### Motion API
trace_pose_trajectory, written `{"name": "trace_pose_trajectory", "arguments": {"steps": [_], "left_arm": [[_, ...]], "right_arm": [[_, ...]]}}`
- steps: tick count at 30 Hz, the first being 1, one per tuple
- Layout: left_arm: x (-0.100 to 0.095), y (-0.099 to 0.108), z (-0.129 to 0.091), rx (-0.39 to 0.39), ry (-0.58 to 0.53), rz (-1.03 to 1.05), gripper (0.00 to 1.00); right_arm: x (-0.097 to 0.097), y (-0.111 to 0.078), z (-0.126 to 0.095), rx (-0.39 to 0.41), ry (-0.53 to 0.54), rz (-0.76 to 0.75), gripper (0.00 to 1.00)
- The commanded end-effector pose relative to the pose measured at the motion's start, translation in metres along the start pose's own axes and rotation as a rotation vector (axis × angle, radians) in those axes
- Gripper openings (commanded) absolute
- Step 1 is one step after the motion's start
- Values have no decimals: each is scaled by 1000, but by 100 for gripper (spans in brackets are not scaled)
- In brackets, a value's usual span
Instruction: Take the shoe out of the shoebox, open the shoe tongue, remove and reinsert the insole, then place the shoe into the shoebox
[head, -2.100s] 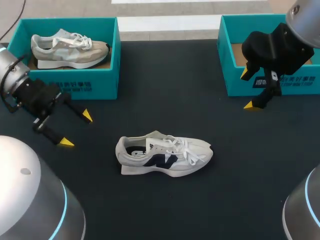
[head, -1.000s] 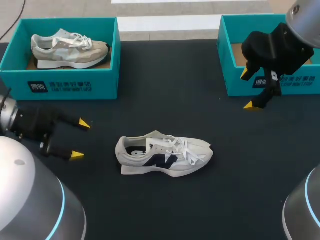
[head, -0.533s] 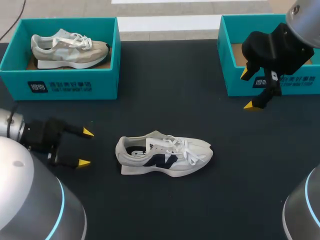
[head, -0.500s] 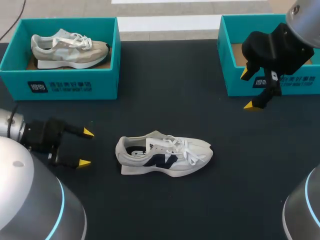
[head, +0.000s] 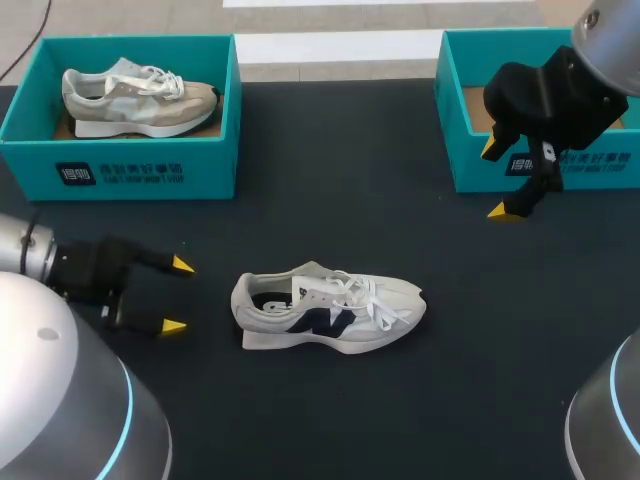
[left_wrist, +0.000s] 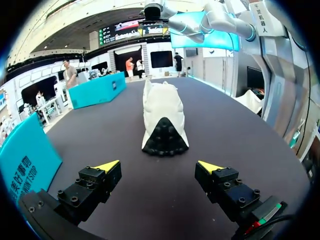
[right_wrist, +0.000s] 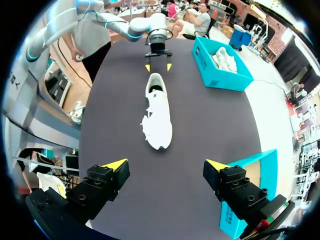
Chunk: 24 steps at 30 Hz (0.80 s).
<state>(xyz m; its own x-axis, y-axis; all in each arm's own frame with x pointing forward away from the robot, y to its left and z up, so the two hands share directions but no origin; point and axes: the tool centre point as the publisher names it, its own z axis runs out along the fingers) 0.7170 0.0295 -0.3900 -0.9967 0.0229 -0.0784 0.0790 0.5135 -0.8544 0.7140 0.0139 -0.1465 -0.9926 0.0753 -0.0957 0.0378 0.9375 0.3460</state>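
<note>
A white sneaker (head: 328, 310) with a dark side logo lay on its sole at the centre of the head view, on the dark surface (head: 330, 200), outside both boxes, toe toward the frame's right. At the lower left, the left gripper (head: 178, 296) sat level with the heel and apart from it, jaws spread wide and holding nothing. At the upper right, the right gripper (head: 493, 178) hung in front of the right shoebox (head: 465, 170), jaws likewise apart and empty. The left shoebox (head: 130, 175) in the upper left held a grey sneaker (head: 140, 97).

The left wrist view gave what the head view could not: the white sneaker (left_wrist: 164, 117) heel-on, its dark tread turned up at the back, straight ahead of the left gripper (left_wrist: 159, 166) and clear of both yellow fingertips (left_wrist: 107, 166). The left shoebox's wall (left_wrist: 25, 160) stood beside one finger.

The right wrist view showed the white sneaker (right_wrist: 157, 112) lengthwise, loose laces and open collar visible, well ahead of the right gripper (right_wrist: 166, 165). Beyond its heel stood the left gripper (right_wrist: 159, 65), with the left shoebox (right_wrist: 220, 67) off to one side. A corner of the right shoebox (right_wrist: 250, 180) lay beside one finger.
</note>
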Motion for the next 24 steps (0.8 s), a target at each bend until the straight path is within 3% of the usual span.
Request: {"name": "trace_pose_trajectory", "arguments": {"steps": [1,12,24], "left_arm": [[6,-5,20,0,1,5,100],[9,-17,47,36,-2,-12,100],[8,-28,65,11,-13,-85,100]], "right_arm": [[-2,1,1,4,2,2,100],[-2,1,1,4,2,2,100],[-2,1,1,4,2,2,100]]}}
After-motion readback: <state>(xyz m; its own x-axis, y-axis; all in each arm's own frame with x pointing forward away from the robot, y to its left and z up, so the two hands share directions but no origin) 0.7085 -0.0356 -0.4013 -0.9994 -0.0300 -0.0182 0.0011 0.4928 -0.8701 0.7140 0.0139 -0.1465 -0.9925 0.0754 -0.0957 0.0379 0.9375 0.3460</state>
